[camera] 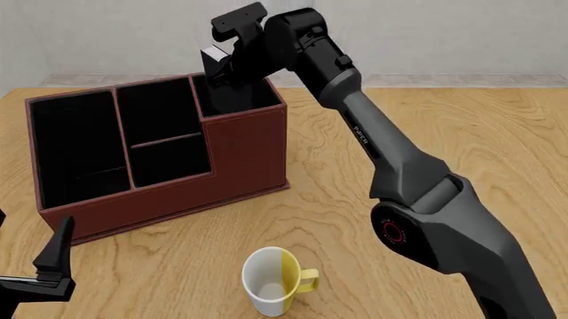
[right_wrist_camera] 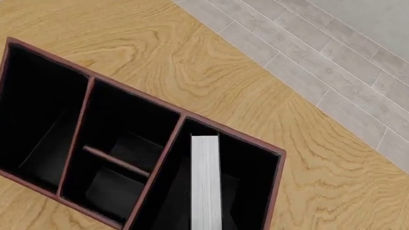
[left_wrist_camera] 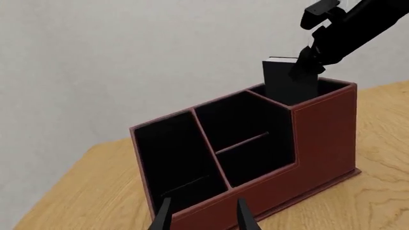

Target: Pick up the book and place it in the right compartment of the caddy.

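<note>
Fingers of the left arm (left_wrist_camera: 203, 215) stand spread, pinching nothing, low over the near left part of the bench (camera: 426, 133); in the front view they show as a dark part at the lower left corner (camera: 55, 262). From the left wrist view their tips sit just before the near wall of the caddy (left_wrist_camera: 323, 139), apart from it.

A white-and-yellow mug (camera: 273, 279) stands upright on the bench in front of the caddy, well apart from it, its handle toward the right.

Behind the mug sits the caddy (camera: 249, 149), a reddish-brown box with black lining and three sections: a wide tall slot on the left, a shelf-divided middle slot, and the right compartment (camera: 238, 101) behind a full-height front wall.

The right arm reaches across from the right side to above that compartment. Its fingers (camera: 222, 63) are pressed on the book (left_wrist_camera: 281, 79), holding it upright by its upper part. The lower part of the book is already down inside the right compartment (left_wrist_camera: 307, 93), while its top stands above the rim. The right wrist view looks straight down on the white page edge (right_wrist_camera: 206, 179), which lies between the compartment's walls, nearer the divider than the outer wall. Whether the book touches the floor of the compartment cannot be told.
</note>
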Robot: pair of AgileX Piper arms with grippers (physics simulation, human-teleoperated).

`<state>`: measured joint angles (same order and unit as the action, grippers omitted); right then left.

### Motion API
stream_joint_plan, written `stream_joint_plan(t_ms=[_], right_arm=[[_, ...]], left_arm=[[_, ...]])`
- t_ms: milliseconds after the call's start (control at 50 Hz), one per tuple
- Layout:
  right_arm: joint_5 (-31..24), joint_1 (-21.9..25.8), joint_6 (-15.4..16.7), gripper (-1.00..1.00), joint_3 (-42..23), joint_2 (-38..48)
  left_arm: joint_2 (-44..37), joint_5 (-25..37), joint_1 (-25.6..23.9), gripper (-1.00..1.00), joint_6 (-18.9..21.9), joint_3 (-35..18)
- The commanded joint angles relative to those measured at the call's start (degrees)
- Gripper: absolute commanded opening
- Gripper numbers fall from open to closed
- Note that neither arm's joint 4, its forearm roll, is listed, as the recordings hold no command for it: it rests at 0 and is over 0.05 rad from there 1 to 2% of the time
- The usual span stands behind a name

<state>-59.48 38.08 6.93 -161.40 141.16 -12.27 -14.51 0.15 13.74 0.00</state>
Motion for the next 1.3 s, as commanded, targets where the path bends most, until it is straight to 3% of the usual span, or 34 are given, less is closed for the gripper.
stream_joint_plan(t_ms=[20, 300, 460, 580, 1180, 1200, 1300], right_arm=[[0.97, -0.4, -1.58, -1.0, -0.42, 0.91], [2.54, -0.69, -2.46, -1.0, 1.1, 1.41], [7.73, -0.76, -2.88, -1.0, 9.99, -2.0], [9.06, -0.73, -3.01, -1.0, 12.07, -2.55], [10.98, -0.63, -3.72, -1.0, 14.4, -2.8], [10.99, -0.53, -3.74, 1.0, 14.48, -2.95], [10.81, -0.26, -3.97, 1.0, 14.05, -2.86]], left_arm=[[-0.71, -0.6, 0.17, 1.0, -0.02, 0.0], [-1.49, -1.31, 0.06, 1.0, 0.1, 0.0], [-2.28, -2.02, 0.11, 1.0, 0.23, 0.0], [-3.38, -2.99, 0.08, 1.0, 0.1, 0.0], [-5.48, -5.1, 0.06, 1.0, 0.21, 0.0], [-5.49, -5.12, 0.05, 1.0, 0.21, 0.0], [-6.26, -5.8, 0.01, 1.0, 0.24, 0.0]])
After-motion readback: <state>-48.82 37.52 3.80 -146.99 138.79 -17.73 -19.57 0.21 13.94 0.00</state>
